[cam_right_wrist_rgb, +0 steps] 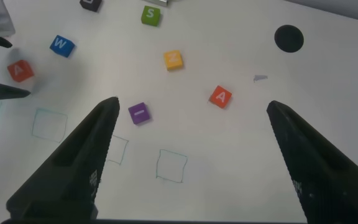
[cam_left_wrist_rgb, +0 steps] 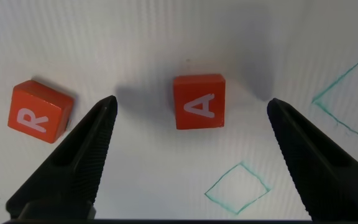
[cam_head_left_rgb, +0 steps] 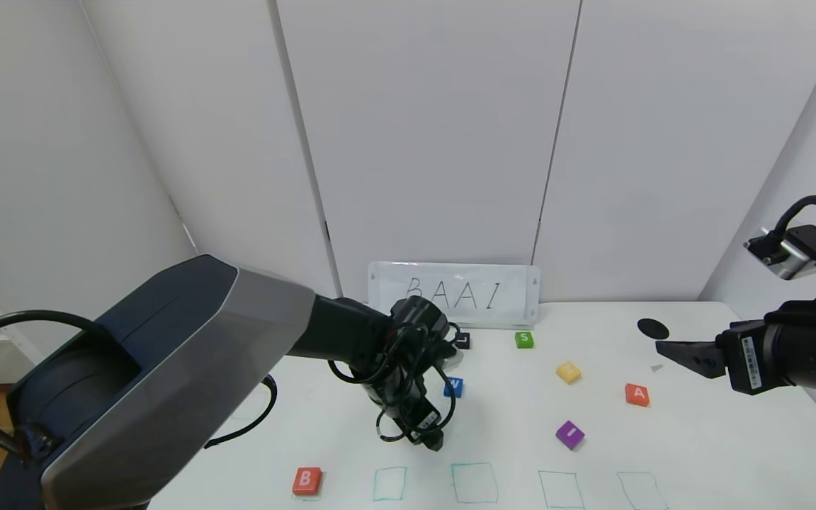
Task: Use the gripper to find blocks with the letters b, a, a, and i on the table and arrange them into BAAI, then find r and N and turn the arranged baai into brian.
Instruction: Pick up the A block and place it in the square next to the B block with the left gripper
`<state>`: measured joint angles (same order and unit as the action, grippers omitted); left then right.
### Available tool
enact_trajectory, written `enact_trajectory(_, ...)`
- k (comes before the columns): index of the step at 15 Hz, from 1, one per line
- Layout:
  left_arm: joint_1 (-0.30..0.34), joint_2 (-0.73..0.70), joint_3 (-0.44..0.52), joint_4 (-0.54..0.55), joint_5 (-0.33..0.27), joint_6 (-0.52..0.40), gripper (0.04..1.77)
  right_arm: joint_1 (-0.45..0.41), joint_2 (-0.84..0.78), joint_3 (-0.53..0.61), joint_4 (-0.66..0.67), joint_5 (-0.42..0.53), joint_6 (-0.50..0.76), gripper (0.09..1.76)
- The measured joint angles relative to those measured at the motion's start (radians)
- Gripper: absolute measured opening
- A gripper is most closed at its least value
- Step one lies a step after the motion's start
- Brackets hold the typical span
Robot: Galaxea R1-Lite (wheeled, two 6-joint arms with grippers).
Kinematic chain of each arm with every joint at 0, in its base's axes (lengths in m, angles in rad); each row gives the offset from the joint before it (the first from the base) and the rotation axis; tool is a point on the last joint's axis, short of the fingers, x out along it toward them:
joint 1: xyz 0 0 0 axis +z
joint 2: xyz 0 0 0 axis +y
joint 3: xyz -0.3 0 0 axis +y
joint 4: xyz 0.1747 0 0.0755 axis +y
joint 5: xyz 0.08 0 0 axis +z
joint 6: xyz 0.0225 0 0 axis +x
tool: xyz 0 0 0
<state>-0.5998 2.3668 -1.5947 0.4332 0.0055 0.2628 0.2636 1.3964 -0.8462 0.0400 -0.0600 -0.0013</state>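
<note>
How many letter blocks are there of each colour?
Orange-red: 4 (B block, R block, first A block, second A block)
Blue: 1 (blue block)
Green: 1 (green block)
Yellow: 1 (yellow block)
Purple: 1 (purple block)
Black: 1 (black block)
Total: 9

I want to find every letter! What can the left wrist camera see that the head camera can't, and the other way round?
Only the left wrist view shows the R block, beside an A block that sits between the open left gripper fingers. Only the head view shows the B block, the other A block, the purple block and the BAAI sign. Both show the white table with green squares.
</note>
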Motion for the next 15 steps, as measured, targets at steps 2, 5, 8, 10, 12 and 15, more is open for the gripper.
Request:
enact_trajectory(2, 0.000, 0.000, 0.003, 0.001, -0.014, 0.002, 1.48, 0.000, 0.000, 0.000, 0.000, 0.000, 0.000, 1.71)
enact_trajectory(5, -0.001, 0.000, 0.002, 0.000, -0.017, 0.000, 1.03, 0.000, -0.001, 0.001, 0.000, 0.000, 0.000, 1.71)
enact_trajectory(8, -0.003, 0.001, 0.000, 0.000, -0.018, -0.001, 0.66, 0.001, -0.003, 0.001, 0.001, 0.000, 0.000, 1.71)
enact_trajectory(10, -0.004, 0.002, -0.001, -0.001, -0.017, -0.001, 0.49, 0.001, -0.006, 0.001, 0.001, 0.000, 0.000, 1.71)
enact_trajectory(12, -0.004, 0.002, -0.001, -0.001, -0.018, 0.001, 0.49, 0.001, -0.009, 0.001, 0.001, 0.000, 0.000, 1.71)
enact_trajectory(15, -0.006, 0.003, -0.001, -0.001, -0.017, 0.000, 0.49, 0.001, -0.011, 0.001, 0.001, 0.000, 0.000, 1.71)
